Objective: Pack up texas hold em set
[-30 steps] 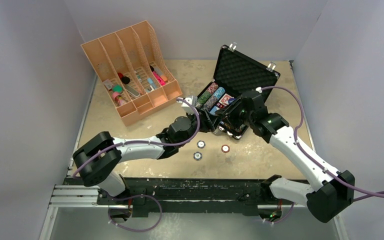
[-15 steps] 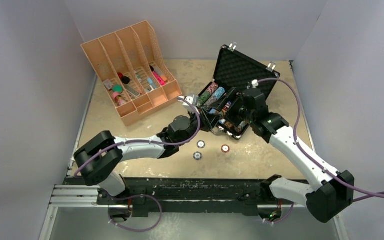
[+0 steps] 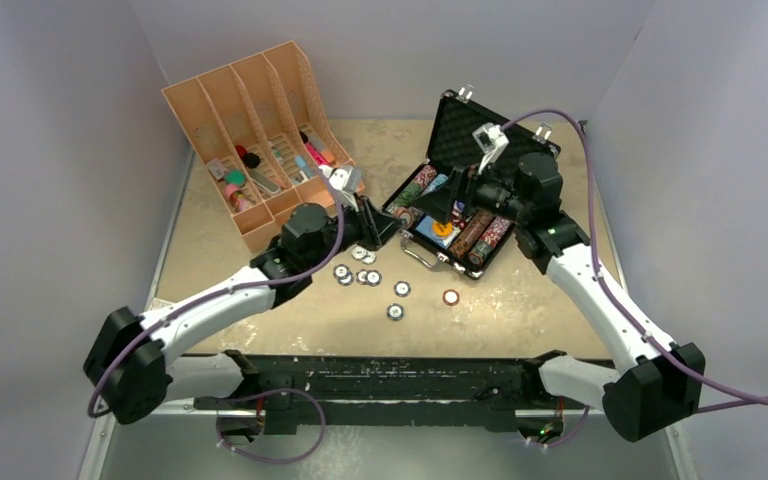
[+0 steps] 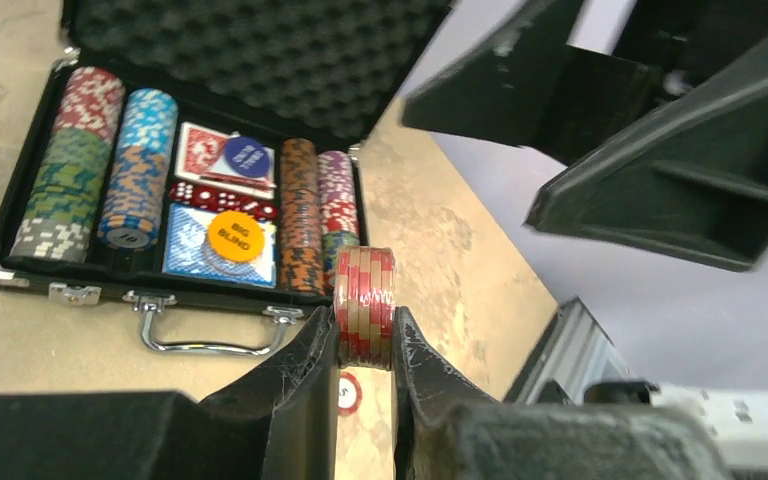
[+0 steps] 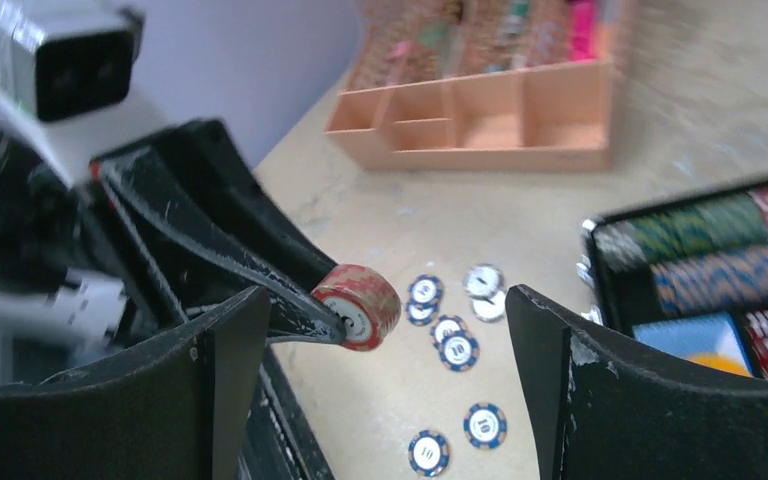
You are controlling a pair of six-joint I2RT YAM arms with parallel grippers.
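Clamped between the fingertips of the left end effector, a short stack of red-and-tan chips, standing on edge, raised off the counter near the handle side of the briefcase. Spread wide and holding nothing, the right end effector, hovering around that stack, with one finger to either side of it in the right wrist view and no contact visible. Briefcase open at the back of the counter, just right of centre, foam-lined lid tilted back, silver handle facing the arms. Inside, rows of chips laid on edge at both ends. Between them, a red card deck topped by a blue button, a line of red dice, and a blue card deck topped by a yellow "BIG BLIND" button. Lying flat on the counter between the left arm and the case, loose chips, mostly blue-and-white, with a single red chip apart from the cluster, nearer the handle. At the far left, well apart from the case, the orange organiser, small items in its slots too small to name.
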